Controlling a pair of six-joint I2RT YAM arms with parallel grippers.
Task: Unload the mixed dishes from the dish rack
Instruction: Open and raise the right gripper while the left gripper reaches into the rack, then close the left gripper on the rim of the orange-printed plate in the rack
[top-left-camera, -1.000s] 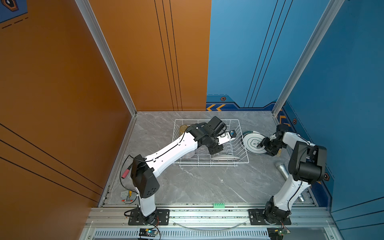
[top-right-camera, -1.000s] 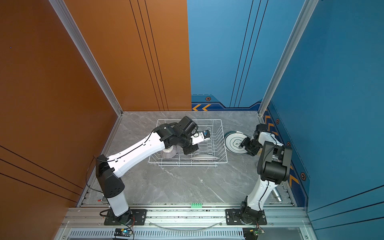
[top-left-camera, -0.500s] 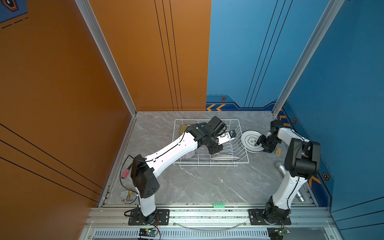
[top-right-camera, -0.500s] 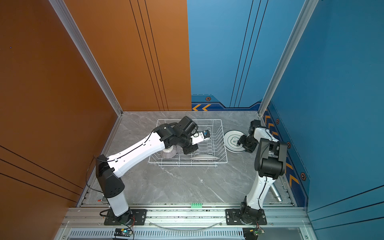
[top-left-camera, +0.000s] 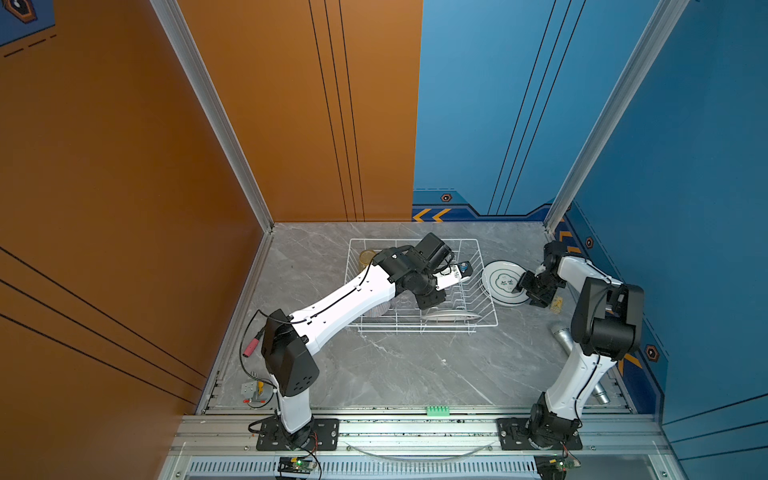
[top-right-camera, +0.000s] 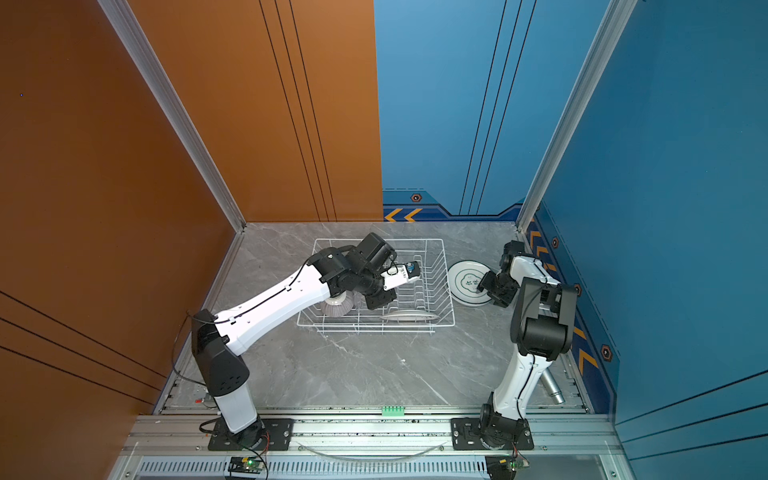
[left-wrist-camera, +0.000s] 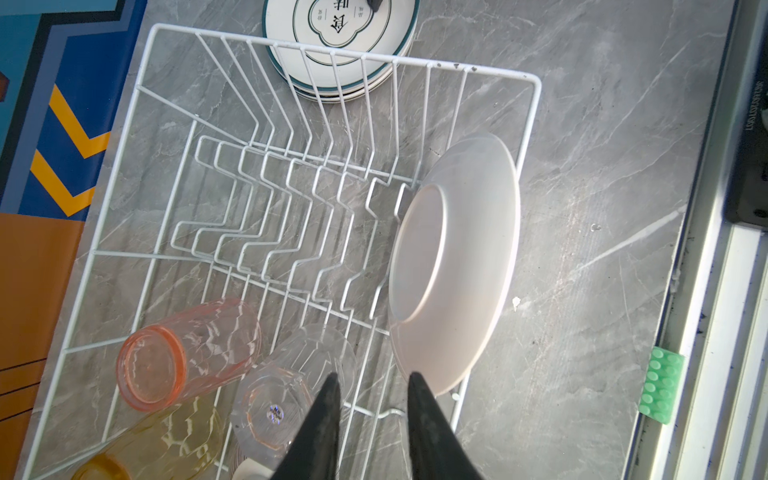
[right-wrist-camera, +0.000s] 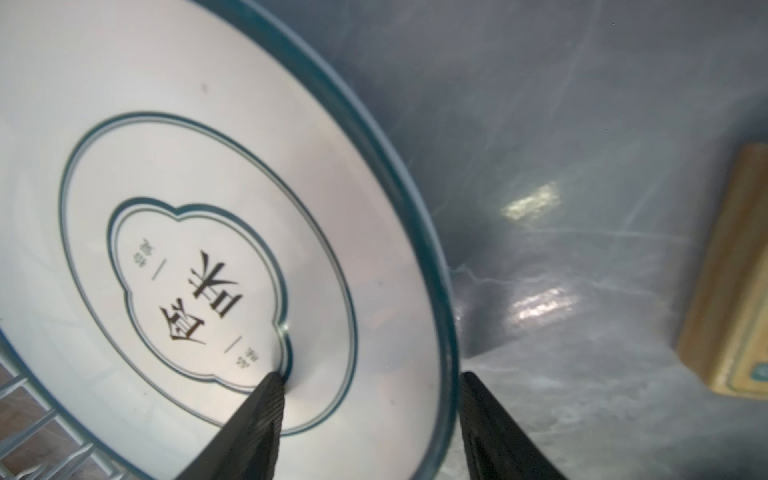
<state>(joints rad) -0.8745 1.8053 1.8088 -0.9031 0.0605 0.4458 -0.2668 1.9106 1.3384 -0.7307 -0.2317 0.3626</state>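
Dish rack (top-left-camera: 399, 240), a white wire basket, sits mid-frame on the grey tabletop (top-left-camera: 395, 374) in both top views. One plate (left-wrist-camera: 457, 257) stands on edge in its end slot. In a top view this plate (top-left-camera: 451, 316) shows as a thin sliver along the rack's lower wall, with its long axis running left to right across the frame.

The left hand (left-wrist-camera: 374, 376) hangs over the rack, empty, its two fingers slightly parted. In the left wrist view the plate's rim lies just beside one fingertip, perhaps touching it, with the plain underside facing the camera. A clear tumbler (left-wrist-camera: 291, 390) stands upside down just beside the other fingertip. A pink tumbler (left-wrist-camera: 187, 353) and a yellow tumbler (left-wrist-camera: 166, 444) lie toward the lower left of that frame. A ribbed bowl (top-right-camera: 338, 305) sits half hidden under the left arm, which is clearly the nearer arm to everything in the rack.

The upright prongs (left-wrist-camera: 270, 208) stand bare, so there looks to be open room above. The rack wall sits close behind the plate.

Right of the rack in both top views, a stack of plates (top-left-camera: 500, 282) rests on the tabletop. The right hand (right-wrist-camera: 370, 374) straddles the top plate's rim with fingers well apart, apparently released, not clamped.
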